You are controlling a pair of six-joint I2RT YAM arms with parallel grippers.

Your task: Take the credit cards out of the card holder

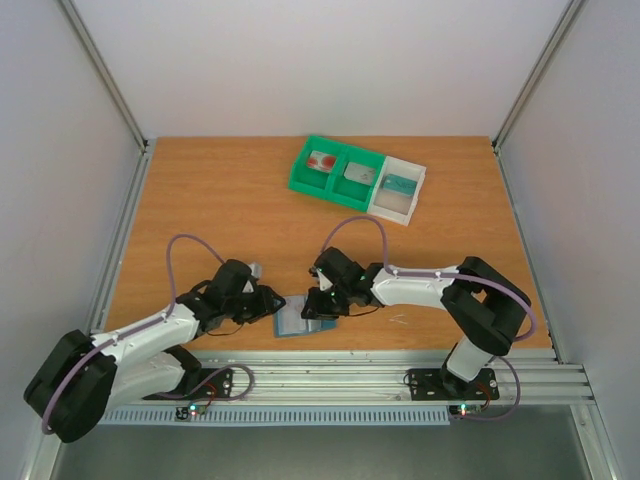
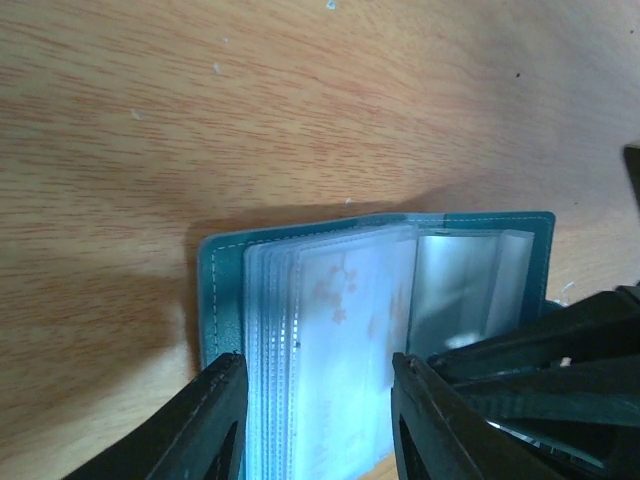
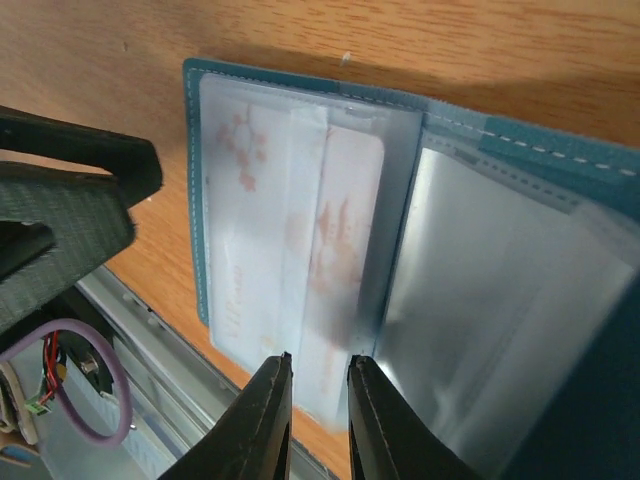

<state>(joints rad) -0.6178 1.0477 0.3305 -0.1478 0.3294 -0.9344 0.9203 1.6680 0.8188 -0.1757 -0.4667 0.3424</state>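
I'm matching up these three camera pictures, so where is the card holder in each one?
Top view: card holder low center, at the near edge of the wooden table.
Left wrist: lower middle, lying open.
Right wrist: fills most of the frame.
Shared landmark: the wooden table beneath it.

The cover of the card holder is teal-blue, edged with a line of white stitching. The plastic sleeves are clear to frosted grey. The sleeved card is white with pale orange-red blossom marks. The table has an orange-brown wood grain. The green tray adjoins a white compartment. The tray's cards are white with red marks, grey and teal. The left gripper and right gripper are black, and the cables are purple.
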